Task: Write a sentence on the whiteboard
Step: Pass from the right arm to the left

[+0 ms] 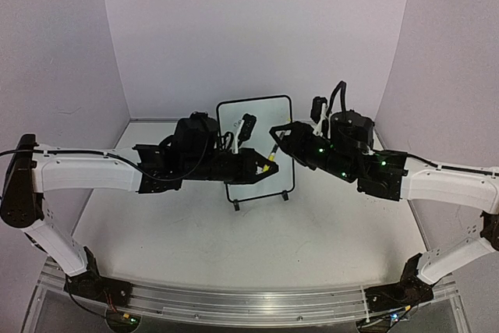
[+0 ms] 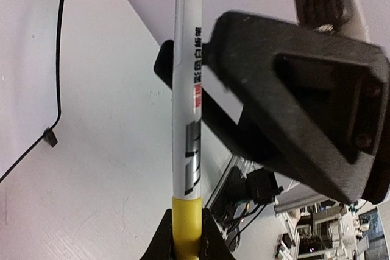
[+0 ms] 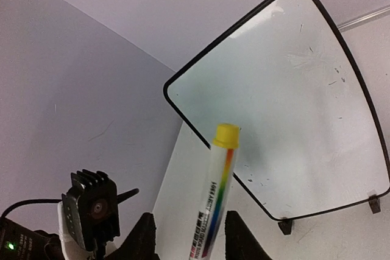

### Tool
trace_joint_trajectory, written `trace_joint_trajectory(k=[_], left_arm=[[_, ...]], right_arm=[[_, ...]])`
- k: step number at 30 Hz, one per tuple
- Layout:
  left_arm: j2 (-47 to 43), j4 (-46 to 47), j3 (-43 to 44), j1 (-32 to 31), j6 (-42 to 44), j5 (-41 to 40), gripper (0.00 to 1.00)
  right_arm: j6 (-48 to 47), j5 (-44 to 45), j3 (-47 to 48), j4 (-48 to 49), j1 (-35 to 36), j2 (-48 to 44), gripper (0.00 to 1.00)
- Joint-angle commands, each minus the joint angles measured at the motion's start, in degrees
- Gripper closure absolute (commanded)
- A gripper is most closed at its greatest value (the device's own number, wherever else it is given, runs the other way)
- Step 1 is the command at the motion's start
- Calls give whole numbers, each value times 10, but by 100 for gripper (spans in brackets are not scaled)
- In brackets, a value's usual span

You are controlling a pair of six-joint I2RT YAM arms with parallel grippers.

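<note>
1. The left arm (image 1: 86, 173), smooth white shells between black joints with a thin black cable along it, reaches from the left edge toward the middle of the table (image 1: 195, 239), a matte white surface with faint scuffs.
2. The left gripper (image 2: 186, 245) is clamped on the marker (image 2: 186, 108). Its matte black fingers (image 2: 161, 242) press on either side of the yellow cap (image 2: 186, 217), with no gap showing in the left wrist view.
3. The marker is a slim, round, glossy white barrel printed with a grey block and red and black characters. The right wrist view shows a rainbow stripe down its length. It runs from the left gripper to the right one, just in front of the board.
4. The whiteboard (image 3: 286, 108) stands upright at the middle of the table, just behind both grippers. It is a rounded rectangle with a thin black frame and two small black feet (image 3: 285, 226). Its glossy white face carries a faint smudge and a few small dark specks.
5. The right gripper (image 3: 194, 238) has its jaws partly apart, with the barrel between its blunt black fingers (image 3: 244, 235). There is clear space on one side of the barrel. Whether the other finger touches it cannot be told.
6. The right arm (image 1: 452, 181) is built in the same white and black, with small green lights lit on its wrist, and comes in from the right edge.
</note>
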Motion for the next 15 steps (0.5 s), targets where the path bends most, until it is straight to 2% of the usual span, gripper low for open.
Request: trace_joint_trajectory(k=[1,5,8,11,15], left_arm=[[-29,-108,31,29,70,90,100],[-30,-181,43,53,131,194,100],[-33,-231,53,74,186,261,100],[-32,-300,75,94,270,343,100],[-12,-414,128,106,406,414,100]], right_arm=[[-70,-2,41,-97,2,-28,48],[-101,-29,52,-169,-14,-45,36],[-123,-100,53,-198,-47,-60,31],[-150,-217,53,-213,-96,-71,26],[-182,-370,58,-225,-144,-75,18]])
